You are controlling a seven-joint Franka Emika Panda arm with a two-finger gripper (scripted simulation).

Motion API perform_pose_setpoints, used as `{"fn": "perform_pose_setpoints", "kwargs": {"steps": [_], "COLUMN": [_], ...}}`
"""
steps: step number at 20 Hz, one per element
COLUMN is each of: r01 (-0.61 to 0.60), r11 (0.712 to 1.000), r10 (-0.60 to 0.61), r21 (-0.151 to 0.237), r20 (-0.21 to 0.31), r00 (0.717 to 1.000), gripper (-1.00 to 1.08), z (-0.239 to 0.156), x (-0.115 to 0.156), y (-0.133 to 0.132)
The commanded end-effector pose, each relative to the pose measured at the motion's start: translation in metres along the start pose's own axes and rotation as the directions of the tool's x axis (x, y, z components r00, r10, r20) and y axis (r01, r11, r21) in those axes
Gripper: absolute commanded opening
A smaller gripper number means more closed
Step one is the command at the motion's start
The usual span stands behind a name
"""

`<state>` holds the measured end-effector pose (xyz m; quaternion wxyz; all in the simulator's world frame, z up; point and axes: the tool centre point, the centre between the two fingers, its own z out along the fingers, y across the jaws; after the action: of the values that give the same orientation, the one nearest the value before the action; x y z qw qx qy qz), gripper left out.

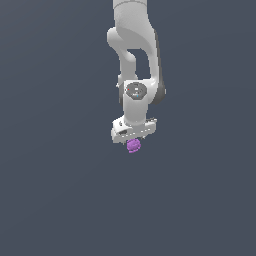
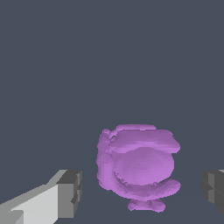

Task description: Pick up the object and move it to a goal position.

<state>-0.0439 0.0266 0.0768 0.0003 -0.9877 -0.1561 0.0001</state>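
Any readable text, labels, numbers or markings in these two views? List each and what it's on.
None readable.
The arm's wrist joint carries a small round mark with reddish specks, too small to read in the exterior view.
The claw, its pads and the purple lump between them show no print in the wrist view.
The grey floor is bare of signs.

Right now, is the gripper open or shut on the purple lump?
Open. In the wrist view the gripper has a grey finger on either side of the purple lump, with clear gaps and no contact.
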Motion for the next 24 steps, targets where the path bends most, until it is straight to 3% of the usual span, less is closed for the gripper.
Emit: {"fn": "perform_pose_setpoints", "kwargs": {"steps": [1,10,11,24], "r01": [0.002,0.005,0.005,0.004], "r11": [1.0,1.0,1.0,1.0], "r10": [-0.002,-0.005,-0.005,-0.004], "r21": [0.0,-0.001,-0.001,-0.001], "r20": [0.001,0.0,0.0,-0.001], "r00": [1.0,1.0,1.0,1.0], "gripper": [1.0,1.0,-1.0,-1.0], "z": [0.012,0.036,0.036,0.033], "x": [-0.001,0.0,0.0,0.0], "y": [0.0,0.0,0.0,0.0]}}
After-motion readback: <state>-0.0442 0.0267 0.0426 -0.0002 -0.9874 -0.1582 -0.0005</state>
